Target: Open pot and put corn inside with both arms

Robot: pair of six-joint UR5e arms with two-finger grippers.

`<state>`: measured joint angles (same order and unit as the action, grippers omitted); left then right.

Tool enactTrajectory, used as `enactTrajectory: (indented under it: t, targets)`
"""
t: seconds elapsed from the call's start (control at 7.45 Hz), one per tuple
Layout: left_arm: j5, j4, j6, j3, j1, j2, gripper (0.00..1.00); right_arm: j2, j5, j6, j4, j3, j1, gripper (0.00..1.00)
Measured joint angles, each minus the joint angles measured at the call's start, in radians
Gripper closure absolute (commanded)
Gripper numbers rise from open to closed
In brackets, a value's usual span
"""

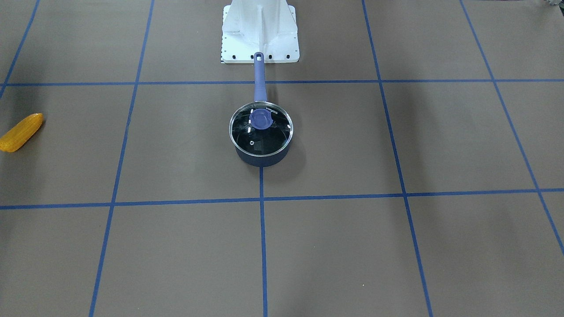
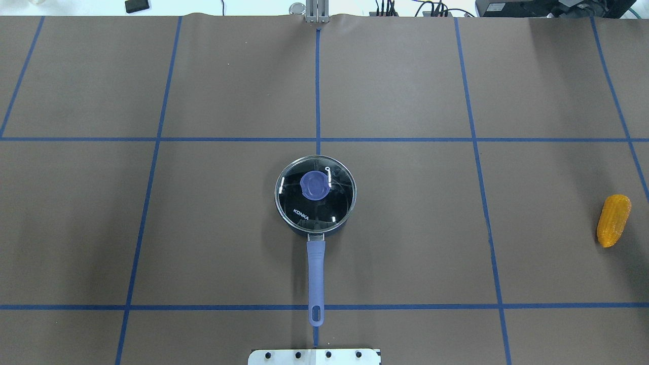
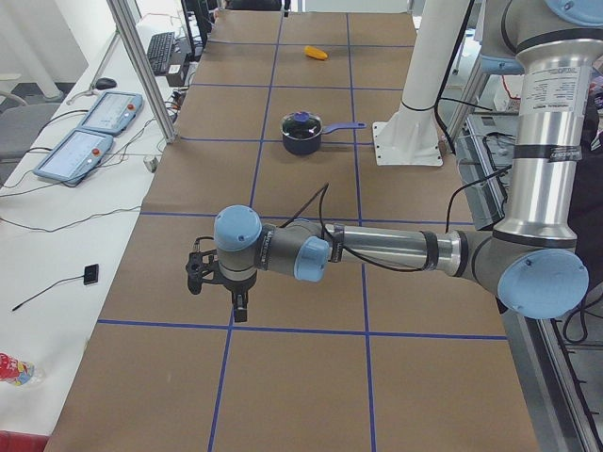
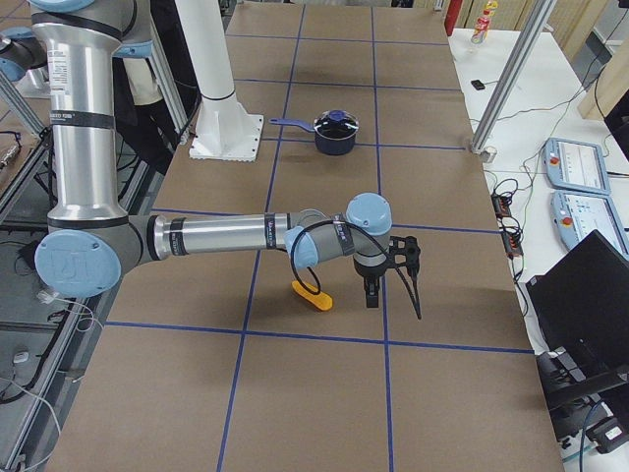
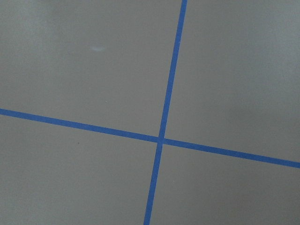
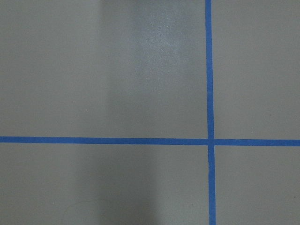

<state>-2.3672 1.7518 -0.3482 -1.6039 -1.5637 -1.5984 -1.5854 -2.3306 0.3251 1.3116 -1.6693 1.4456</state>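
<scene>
A dark blue pot stands at the table's middle, closed by a glass lid with a blue knob. Its long handle points toward the robot base. It also shows in the front-facing view. The corn lies far to the robot's right and shows in the front-facing view. My left gripper hangs over the table's far left end; my right gripper hangs beside the corn. I cannot tell whether either is open or shut.
The white robot base plate sits just behind the pot handle's end. Blue tape lines divide the brown table cover into squares. Both wrist views show only brown cover and tape. Control pendants lie on a side bench.
</scene>
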Motion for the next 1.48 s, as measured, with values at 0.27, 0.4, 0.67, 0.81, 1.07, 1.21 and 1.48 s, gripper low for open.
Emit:
enactTrajectory:
  t: [0.27,0.4,0.67,0.81,1.07,1.21,1.48]
  targets:
    - [-0.002,0.001,0.000,-0.010,-0.001,0.000,0.02,0.002,-0.007,-0.003,0.000,0.005,0.000,0.00]
    - [-0.003,0.003,0.000,-0.019,-0.001,0.002,0.02,0.007,-0.013,-0.008,-0.001,0.002,0.000,0.00]
    - [-0.031,0.001,-0.009,-0.058,0.001,0.012,0.02,0.007,-0.031,-0.003,0.000,0.003,-0.001,0.00]
    - [-0.048,0.000,-0.027,-0.079,0.003,0.009,0.02,0.002,-0.059,-0.001,0.003,0.006,-0.001,0.00]
    - [-0.052,-0.001,-0.145,-0.142,0.035,-0.024,0.02,-0.028,-0.120,0.004,0.002,-0.004,-0.002,0.00]
    - [-0.048,-0.003,-0.228,-0.187,0.079,-0.039,0.02,-0.039,-0.125,0.032,0.001,-0.003,-0.008,0.00]
    - [-0.019,-0.008,-0.435,-0.281,0.194,-0.082,0.02,-0.051,-0.093,0.139,-0.002,-0.002,-0.039,0.00]
